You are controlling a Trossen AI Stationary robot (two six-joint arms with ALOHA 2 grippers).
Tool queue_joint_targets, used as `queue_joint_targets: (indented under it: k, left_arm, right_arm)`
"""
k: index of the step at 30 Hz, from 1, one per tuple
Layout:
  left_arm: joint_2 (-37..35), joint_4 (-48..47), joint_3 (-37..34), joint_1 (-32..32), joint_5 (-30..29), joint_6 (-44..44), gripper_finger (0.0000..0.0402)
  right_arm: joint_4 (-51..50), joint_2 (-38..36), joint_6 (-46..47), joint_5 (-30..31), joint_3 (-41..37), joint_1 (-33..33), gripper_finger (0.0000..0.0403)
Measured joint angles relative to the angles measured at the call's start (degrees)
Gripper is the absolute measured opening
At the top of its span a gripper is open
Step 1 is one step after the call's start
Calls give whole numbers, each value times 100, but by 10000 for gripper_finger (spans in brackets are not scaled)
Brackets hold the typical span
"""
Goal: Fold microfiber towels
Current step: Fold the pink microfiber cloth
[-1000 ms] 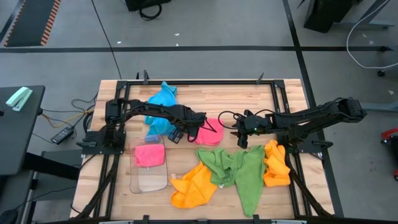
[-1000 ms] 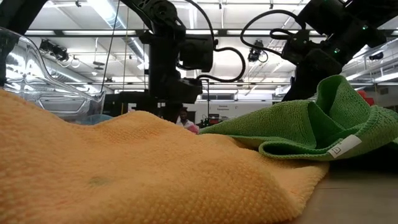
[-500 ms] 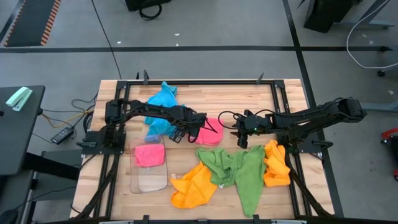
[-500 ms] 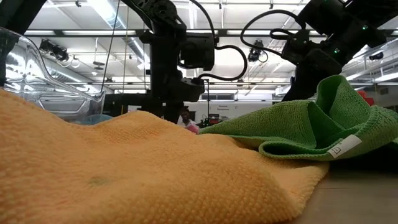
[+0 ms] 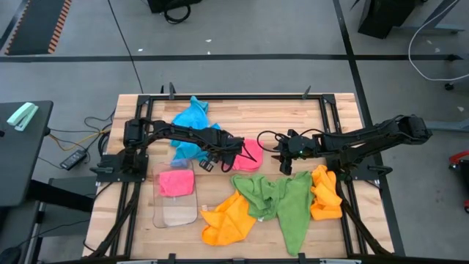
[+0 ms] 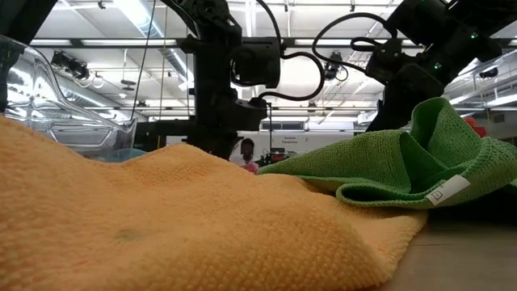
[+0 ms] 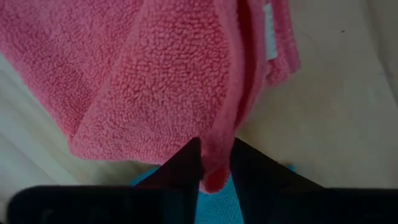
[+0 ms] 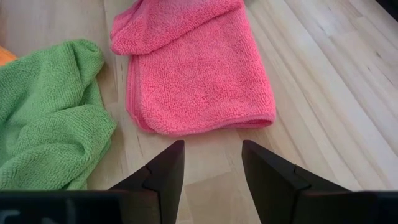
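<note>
A pink towel (image 5: 251,153) lies loosely folded on the wooden table's middle, also seen in the right wrist view (image 8: 199,81). My left gripper (image 5: 224,152) points down at the towel's left end and is shut on it (image 7: 214,167). My right gripper (image 5: 284,163) hovers open just right of the towel (image 8: 211,167), touching nothing. A blue towel (image 5: 189,128) lies crumpled at the far left. A green towel and an orange towel (image 5: 227,220) lie bunched along the near side, with another orange one (image 5: 325,194) at the right. My left gripper pinches the pink towel's left-end edge (image 7: 216,155) between its two fingers (image 7: 186,163), coming from above and pointing steeply down. A folded-over flap meets that edge, so more than one layer may be caught. The towel lies slack on the table.
A clear plastic tray (image 5: 176,214) with a folded pink towel (image 5: 176,182) in it stands near left. In the low view an orange towel (image 6: 161,218) and a green one (image 6: 420,153) fill the foreground. A person (image 6: 246,152) shows far behind the table.
My left gripper has closed its fingers onto the pink towel's left end. The towel lies where it lay. My right arm has kept still.
</note>
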Motion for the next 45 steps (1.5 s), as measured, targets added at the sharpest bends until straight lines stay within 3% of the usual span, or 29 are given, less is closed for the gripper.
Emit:
queue_joint_targets:
  k: [7,21,29,45]
  left_arm:
    - [0,9,0,-21,85,83,10]
    - [-96,-1,131,-85,-359,938,6]
    - [-98,44,250,-194,-762,1943,6]
    - [-98,1381,247,-216,-1152,2308,6]
  right_arm:
    - [2,0,0,0,0,1,170]
    - [7,0,-2,0,0,-1,170]
    - [-7,0,-47,0,0,1,162]
    - [-9,0,-70,0,0,1,138]
